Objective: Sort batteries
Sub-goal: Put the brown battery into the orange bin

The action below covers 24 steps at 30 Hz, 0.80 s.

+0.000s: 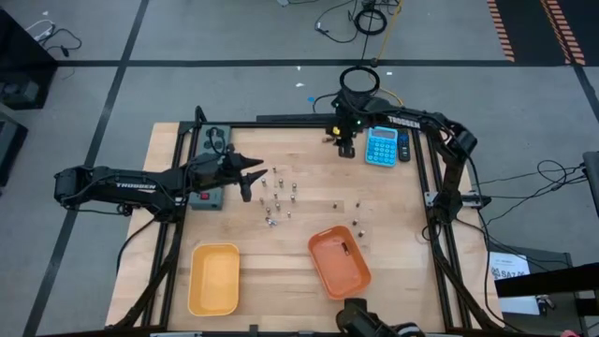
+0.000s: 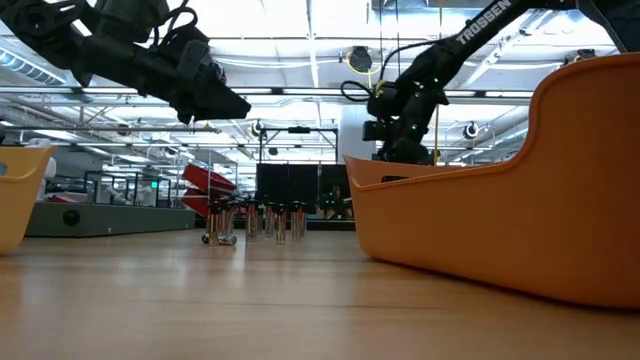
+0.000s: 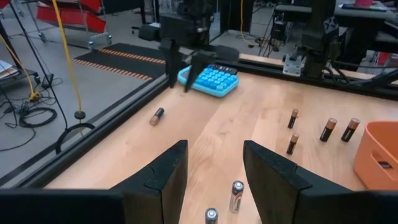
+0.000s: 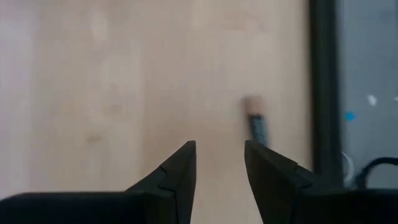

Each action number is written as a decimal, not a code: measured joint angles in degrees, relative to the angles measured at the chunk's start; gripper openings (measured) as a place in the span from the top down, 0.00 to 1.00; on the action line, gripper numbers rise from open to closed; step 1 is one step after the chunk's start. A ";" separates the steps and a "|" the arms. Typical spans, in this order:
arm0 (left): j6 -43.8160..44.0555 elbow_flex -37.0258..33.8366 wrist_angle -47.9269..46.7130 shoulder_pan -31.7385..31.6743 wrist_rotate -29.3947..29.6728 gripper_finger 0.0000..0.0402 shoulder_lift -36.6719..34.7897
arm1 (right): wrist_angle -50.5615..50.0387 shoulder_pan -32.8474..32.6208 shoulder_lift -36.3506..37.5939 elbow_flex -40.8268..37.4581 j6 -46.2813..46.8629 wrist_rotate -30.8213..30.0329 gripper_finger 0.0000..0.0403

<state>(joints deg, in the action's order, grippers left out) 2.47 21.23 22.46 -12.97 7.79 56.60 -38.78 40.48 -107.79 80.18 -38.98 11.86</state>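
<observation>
Barely begun: orange tray (image 1: 339,262) holds perhaps one cell, batteries (image 1: 277,198) crowd the counter (image 1: 309,178), both end effectors apart, empty.

- Left arm reaches in from the left side, stretched out pretty flat, with its pincer (image 1: 251,178) held above the tabletop, fingers (image 3: 163,180) apart and nothing between them.
- Right arm comes in from the right and bends over the far edge, right pincer (image 1: 345,142) pointing straight down, fingers (image 4: 179,168) apart, empty too.
</observation>
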 joint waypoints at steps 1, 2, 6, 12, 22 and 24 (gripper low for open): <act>-0.05 0.00 -0.15 -0.01 0.00 0.59 0.00 | -0.44 -0.22 0.00 -0.08 0.43 0.70 0.68; -0.24 0.00 -0.42 -0.02 0.00 0.59 0.00 | -0.63 -0.41 0.00 -0.45 0.55 0.57 0.68; 0.04 0.00 -0.97 0.00 0.00 0.59 0.00 | -0.73 0.70 0.45 -4.03 0.87 -1.12 0.68; -0.23 0.00 -1.38 0.00 0.00 0.59 -0.01 | 7.60 2.00 4.25 -14.16 1.25 -1.49 0.68; -1.61 0.00 -2.03 0.00 0.00 0.59 0.00 | 14.99 -5.47 16.23 -24.16 12.95 -7.38 0.68; -2.32 0.00 -1.38 0.00 0.00 0.59 0.00 | 16.41 -5.61 16.96 -24.20 13.97 -7.47 0.68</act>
<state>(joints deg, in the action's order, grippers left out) 0.15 21.23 21.08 -12.97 7.79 56.60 -22.37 34.87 -90.83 55.99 -25.01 4.39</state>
